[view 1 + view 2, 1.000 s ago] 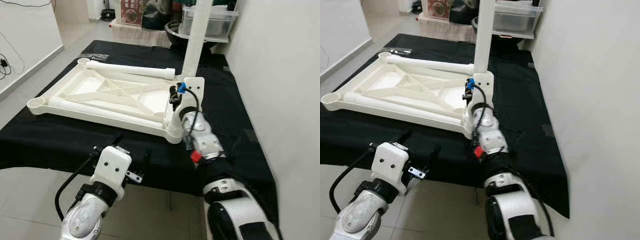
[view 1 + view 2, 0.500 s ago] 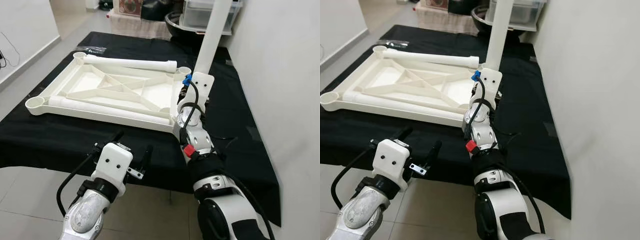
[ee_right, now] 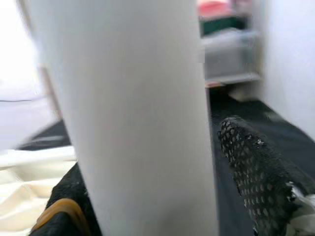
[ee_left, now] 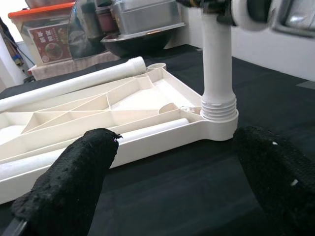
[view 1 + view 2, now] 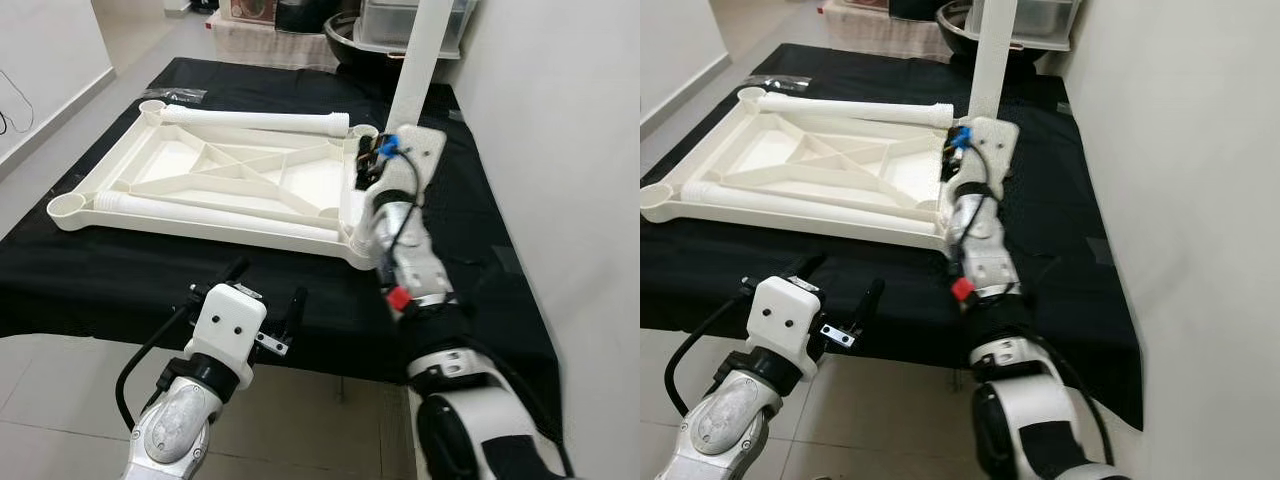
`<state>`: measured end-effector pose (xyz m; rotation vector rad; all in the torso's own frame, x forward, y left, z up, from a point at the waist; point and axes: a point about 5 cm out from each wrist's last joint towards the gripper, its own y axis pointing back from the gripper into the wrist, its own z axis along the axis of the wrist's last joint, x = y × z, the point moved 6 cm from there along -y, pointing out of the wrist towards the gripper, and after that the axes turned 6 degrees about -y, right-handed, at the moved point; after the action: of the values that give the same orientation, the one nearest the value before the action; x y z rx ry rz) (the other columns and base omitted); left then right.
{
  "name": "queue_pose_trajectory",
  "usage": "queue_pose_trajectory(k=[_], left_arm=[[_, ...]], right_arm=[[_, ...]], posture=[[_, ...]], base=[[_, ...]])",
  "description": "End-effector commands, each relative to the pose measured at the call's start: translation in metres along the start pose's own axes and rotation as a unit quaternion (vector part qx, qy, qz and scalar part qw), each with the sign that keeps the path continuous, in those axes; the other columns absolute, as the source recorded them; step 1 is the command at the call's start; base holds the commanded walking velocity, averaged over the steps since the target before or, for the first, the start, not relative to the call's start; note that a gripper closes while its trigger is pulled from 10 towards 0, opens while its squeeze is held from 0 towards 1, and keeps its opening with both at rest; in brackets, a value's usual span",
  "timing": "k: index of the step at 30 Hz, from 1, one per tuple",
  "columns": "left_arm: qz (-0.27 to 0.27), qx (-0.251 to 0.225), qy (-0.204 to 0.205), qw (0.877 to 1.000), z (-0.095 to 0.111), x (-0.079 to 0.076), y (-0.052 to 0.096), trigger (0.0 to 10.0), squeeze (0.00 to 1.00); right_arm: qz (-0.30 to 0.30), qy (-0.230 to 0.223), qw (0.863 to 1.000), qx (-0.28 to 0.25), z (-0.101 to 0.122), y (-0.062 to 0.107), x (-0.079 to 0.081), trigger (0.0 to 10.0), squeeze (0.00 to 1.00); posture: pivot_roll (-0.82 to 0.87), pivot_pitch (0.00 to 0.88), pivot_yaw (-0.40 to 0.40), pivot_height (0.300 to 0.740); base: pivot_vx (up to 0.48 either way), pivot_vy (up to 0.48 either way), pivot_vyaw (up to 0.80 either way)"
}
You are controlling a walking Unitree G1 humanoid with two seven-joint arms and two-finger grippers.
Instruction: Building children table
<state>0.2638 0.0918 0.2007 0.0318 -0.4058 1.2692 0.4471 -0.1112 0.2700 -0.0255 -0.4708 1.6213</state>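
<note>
White plastic tabletop (image 5: 220,185) upside down, one leg (image 5: 420,60) upright, right gripper (image 3: 147,187) around it

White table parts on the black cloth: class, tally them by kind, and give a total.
Upside-down tabletop: 1
Leg standing upright in a corner socket: 1
Legs lying loose on the tabletop: 2
Total: 4

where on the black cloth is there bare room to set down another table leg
Bare cloth runs along the near edge, between the upturned tabletop and the left gripper. Another bare strip lies on the right, between the upright leg and the wall. The middle is crowded: two loose legs lie on the tabletop, and the right gripper is open around the upright leg at its corner.
</note>
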Motion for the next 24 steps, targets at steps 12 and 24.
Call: queue_pose_trajectory(k=[12,24], left_arm=[[-0.006,0.002,-0.002,1.000,-0.002,-0.002,-0.001,10.0,0.00],[-0.003,0.002,-0.002,1.000,0.000,-0.002,0.001,10.0,0.00]], right_arm=[[0.250,-0.019,0.963,0.096,-0.019,-0.002,0.018,10.0,0.00],[0.451,-0.035,0.867,0.210,-0.042,0.031,0.052,10.0,0.00]], posture=[[0.15,0.090,-0.104,0.740],[0.17,0.108,-0.120,0.740]], base=[[0.000,0.000,0.00],[0.000,0.000,0.00]])
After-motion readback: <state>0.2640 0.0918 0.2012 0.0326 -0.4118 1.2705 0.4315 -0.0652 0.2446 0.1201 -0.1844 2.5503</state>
